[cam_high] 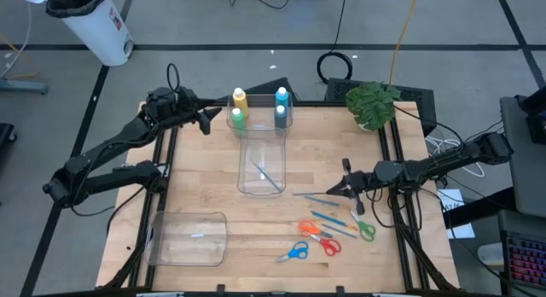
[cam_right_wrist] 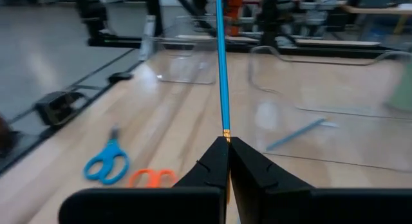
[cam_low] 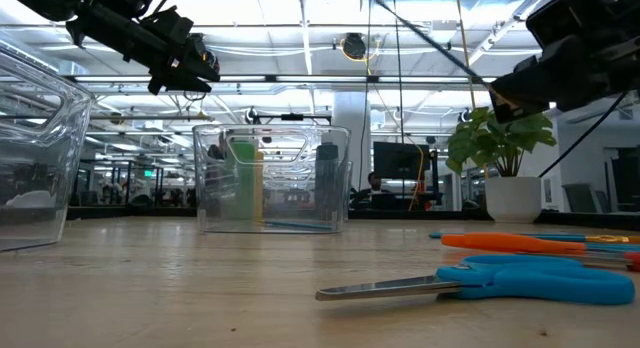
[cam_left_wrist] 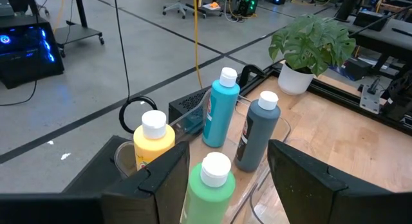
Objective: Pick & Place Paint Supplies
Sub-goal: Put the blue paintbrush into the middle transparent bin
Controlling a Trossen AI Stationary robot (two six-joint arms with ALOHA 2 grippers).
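Four white-capped paint bottles, yellow (cam_high: 240, 98), green (cam_left_wrist: 209, 185), light blue (cam_left_wrist: 221, 111) and grey-blue (cam_left_wrist: 257, 130), stand upright at the far end of a clear bin (cam_high: 261, 160). A blue brush (cam_high: 266, 174) lies on the bin's floor. My left gripper (cam_high: 207, 119) hovers open just left of the bottles, its fingers (cam_left_wrist: 164, 179) short of the green one. My right gripper (cam_high: 345, 189) is above the table's right half, right of the bin, shut on a thin blue brush (cam_high: 314, 195). My right gripper pinches the blue brush between its two fingertips, right at a small orange band (cam_right_wrist: 226, 132) on the shaft. The fingers come level from the table's right and lie along the brush. Its blue shaft (cam_right_wrist: 221, 63) sticks straight out ahead toward the bin, clear of the table.
Several scissors, blue (cam_high: 293, 253), orange (cam_high: 317, 235) and green (cam_high: 364, 229), and loose brushes (cam_high: 331, 220) lie near the front right. A second clear bin (cam_high: 188, 239) sits front left. A potted plant (cam_high: 373, 105) stands at the far right corner.
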